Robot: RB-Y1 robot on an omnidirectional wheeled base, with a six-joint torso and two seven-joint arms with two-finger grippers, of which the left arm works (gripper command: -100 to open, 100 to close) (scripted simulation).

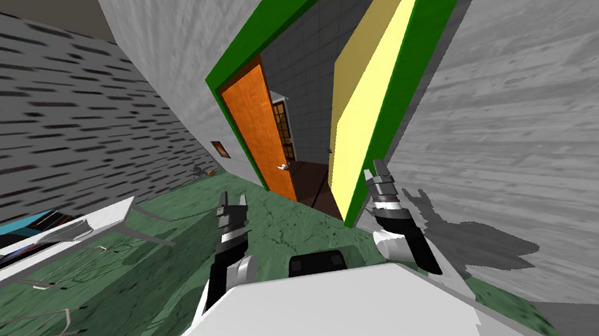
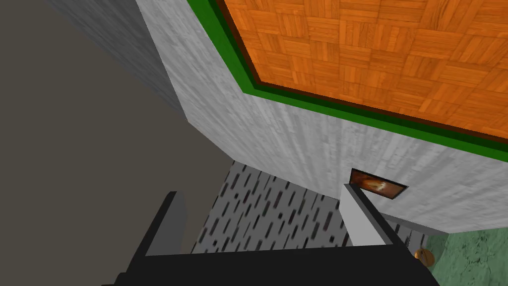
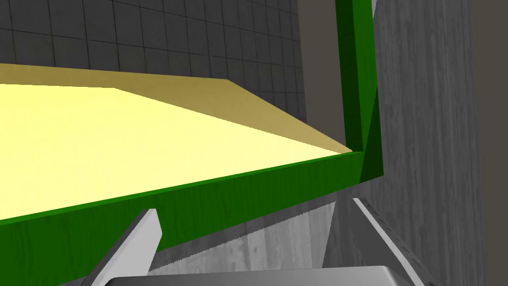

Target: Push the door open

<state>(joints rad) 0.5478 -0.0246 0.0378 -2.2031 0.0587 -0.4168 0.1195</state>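
Note:
A green-framed doorway (image 1: pixel 274 21) holds two leaves. The orange wood-patterned leaf (image 1: pixel 259 132), with a small handle (image 1: pixel 284 167), stands on the left. The pale yellow leaf (image 1: pixel 368 98) on the right is swung inward, leaving a gap onto a dark floor and a grey tiled wall. My left gripper (image 1: pixel 231 202) is open, short of the orange leaf (image 2: pixel 377 54) and pointing at the wall beside it. My right gripper (image 1: pixel 375 171) is open at the foot of the yellow leaf (image 3: pixel 99 134), its fingertips (image 3: pixel 146 231) close to the green frame (image 3: pixel 238 198).
A white table (image 1: pixel 106 214) with a teal and dark object on it stands at the left. A small framed picture (image 1: pixel 220 149) hangs low on the grey wall (image 2: pixel 297 144). A small orange thing (image 1: pixel 211 174) lies on the green floor. A grey wall (image 1: pixel 536 149) runs along my right.

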